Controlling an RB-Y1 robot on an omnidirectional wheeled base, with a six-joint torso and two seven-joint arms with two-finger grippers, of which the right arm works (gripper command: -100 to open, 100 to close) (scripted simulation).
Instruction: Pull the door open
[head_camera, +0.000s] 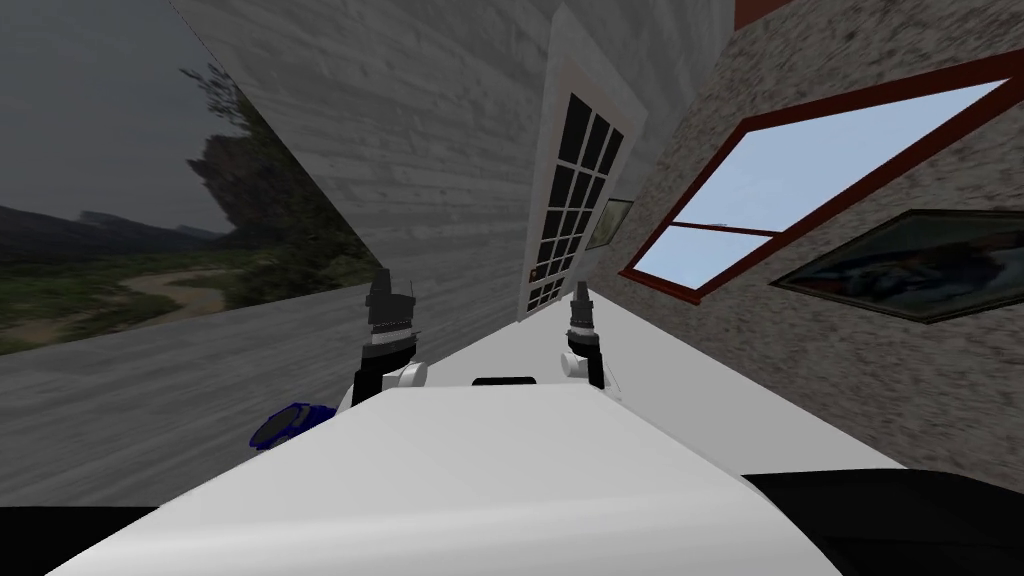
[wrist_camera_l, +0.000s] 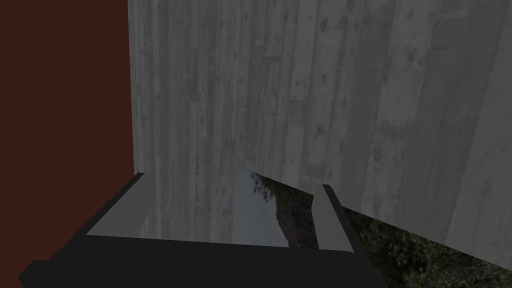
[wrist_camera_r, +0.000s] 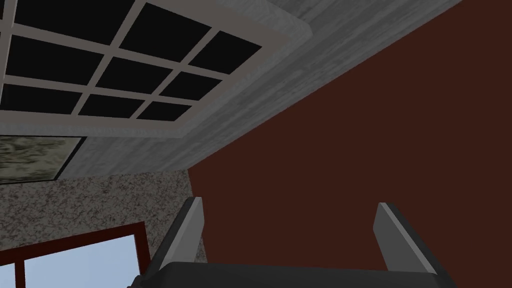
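Both wide and empty, my left gripper (wrist_camera_l: 233, 180) and right gripper (wrist_camera_r: 289, 201) hang well short of the paned door (head_camera: 575, 200). I should drive closer first, since its handle is too small to make out.

You've got the door (head_camera: 578, 195) straight ahead, set in the grey plank wall (head_camera: 430, 150) next to the corner. It's tall and narrow, with a pale frame and a grid of black panes. It sits flush with the wall and looks shut.
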